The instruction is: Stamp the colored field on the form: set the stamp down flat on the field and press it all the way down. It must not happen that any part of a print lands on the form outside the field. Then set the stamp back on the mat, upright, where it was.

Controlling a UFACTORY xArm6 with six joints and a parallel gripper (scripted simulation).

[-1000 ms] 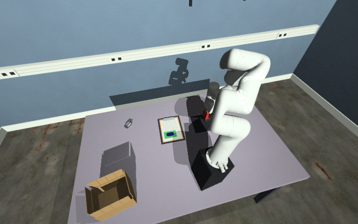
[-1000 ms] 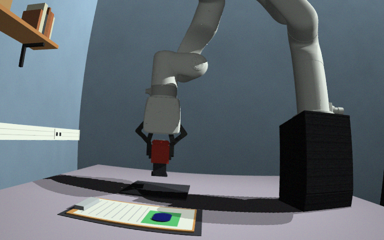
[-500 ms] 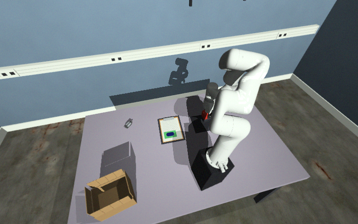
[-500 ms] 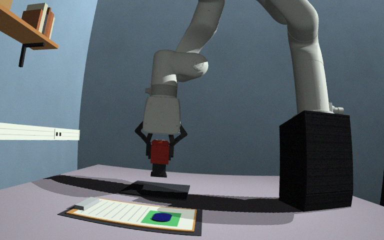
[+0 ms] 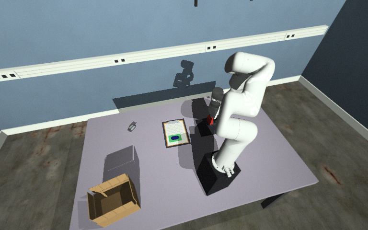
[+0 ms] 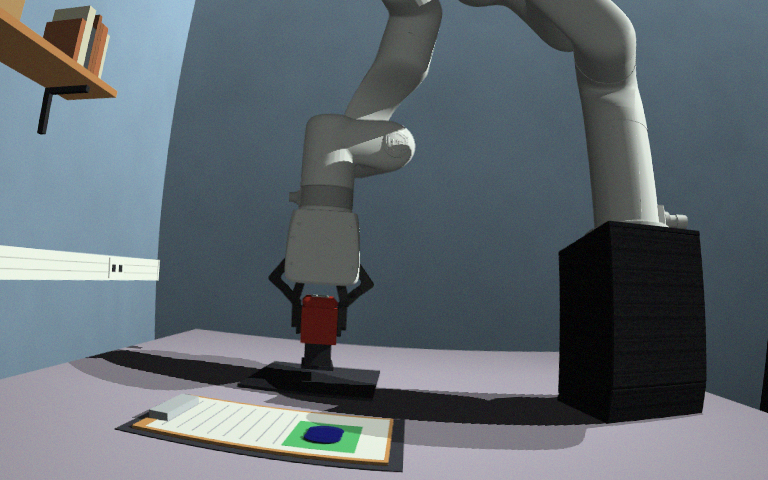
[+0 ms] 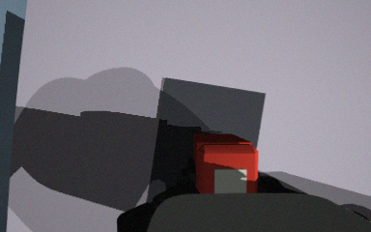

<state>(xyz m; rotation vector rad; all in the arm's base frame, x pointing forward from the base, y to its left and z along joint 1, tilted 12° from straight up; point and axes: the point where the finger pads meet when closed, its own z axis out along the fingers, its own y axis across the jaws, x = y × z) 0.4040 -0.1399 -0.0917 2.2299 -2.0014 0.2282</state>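
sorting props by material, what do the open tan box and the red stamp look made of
Open tan box: likely matte cardboard, going by its folded flaps and brown colour. Red stamp, held in the gripper: probably smooth plastic, uniform and slightly glossy, though that is uncertain.
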